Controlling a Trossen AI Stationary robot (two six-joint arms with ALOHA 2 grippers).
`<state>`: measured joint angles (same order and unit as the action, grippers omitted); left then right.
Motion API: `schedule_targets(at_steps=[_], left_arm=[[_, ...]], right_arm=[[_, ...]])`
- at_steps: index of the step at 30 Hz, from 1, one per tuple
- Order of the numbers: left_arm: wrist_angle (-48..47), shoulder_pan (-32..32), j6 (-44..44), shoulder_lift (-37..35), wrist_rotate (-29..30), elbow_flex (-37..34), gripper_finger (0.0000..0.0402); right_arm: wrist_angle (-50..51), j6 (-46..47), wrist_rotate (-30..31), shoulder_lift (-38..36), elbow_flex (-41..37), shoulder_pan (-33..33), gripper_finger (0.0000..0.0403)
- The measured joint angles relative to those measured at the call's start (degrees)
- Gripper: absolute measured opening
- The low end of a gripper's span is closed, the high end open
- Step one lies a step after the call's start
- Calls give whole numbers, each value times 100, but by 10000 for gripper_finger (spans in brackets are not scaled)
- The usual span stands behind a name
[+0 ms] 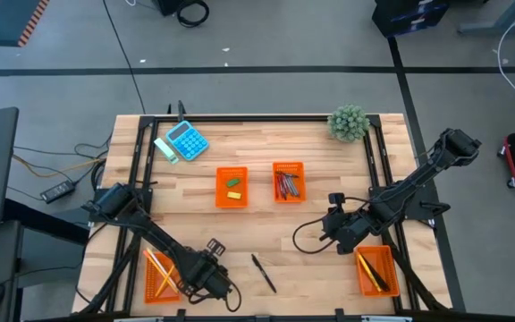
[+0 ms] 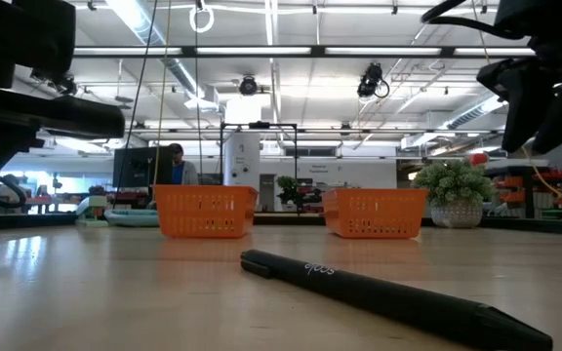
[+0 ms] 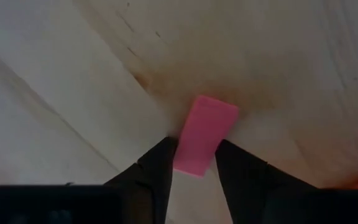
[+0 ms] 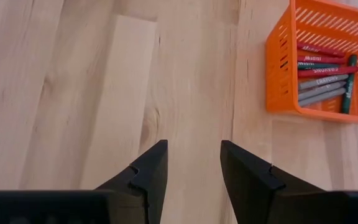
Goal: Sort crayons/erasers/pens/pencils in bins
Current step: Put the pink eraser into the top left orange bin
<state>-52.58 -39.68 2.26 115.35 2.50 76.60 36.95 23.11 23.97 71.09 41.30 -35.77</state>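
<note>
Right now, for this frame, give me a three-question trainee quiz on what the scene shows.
1. True or false: the pink eraser lies between the fingers of the left gripper.
2. What fills the bin seen from the right wrist? A) pencils B) crayons C) erasers
3. Fill in: the loose item lying on the table between the two arms is a black ____.

Key:
1. True. The eraser sits in the gap, on the wood at the table's near left, beside the bin of pencils.
2. B. The right gripper hovers open over bare wood beside it.
3. pen.
</note>
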Motion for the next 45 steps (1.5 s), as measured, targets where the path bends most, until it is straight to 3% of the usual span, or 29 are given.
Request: schedule_targets(at_steps=[8, 22, 29, 33, 38, 45], left_arm=[[102, 124, 69, 0, 149, -4, 111], [72, 505, 2083, 16, 87, 61, 101], [-6, 674, 2001, 48, 917, 631, 86], [-217, 765, 1669, 44, 1035, 1144, 90], [-935, 1029, 1320, 37, 1297, 1713, 91], [-2276, 1560, 576, 15, 2174, 2346, 84]], right_arm=[[2, -320, 0, 0, 0, 0, 154], [4, -262, -205, 0, 0, 0, 154], [23, -33, -498, 0, 0, 0, 154], [28, -23, -501, 0, 0, 0, 154], [28, -15, -632, 0, 0, 0, 154], [26, -17, -671, 0, 0, 0, 154]])
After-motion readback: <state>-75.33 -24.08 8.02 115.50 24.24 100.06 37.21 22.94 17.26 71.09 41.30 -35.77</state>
